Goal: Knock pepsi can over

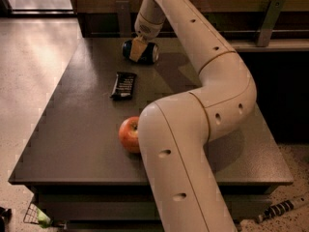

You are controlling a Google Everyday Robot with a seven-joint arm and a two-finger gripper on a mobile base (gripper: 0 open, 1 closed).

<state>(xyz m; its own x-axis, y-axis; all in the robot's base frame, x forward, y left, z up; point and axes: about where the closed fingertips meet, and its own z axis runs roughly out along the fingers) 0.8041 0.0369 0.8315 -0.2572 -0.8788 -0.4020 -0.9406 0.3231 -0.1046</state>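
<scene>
The pepsi can (150, 53) is dark blue and lies on its side at the back of the dark table (77, 129), its length running left to right. My gripper (138, 48) reaches down from the arm at the top of the view. It is right in front of the can's middle and covers part of it. I cannot tell whether it touches the can.
A flat black snack bar wrapper (123, 85) lies left of centre. A red apple (129, 134) sits near the front, partly behind my arm's large lower link (178, 178). A wooden wall and rail run behind the table. Floor lies to the left.
</scene>
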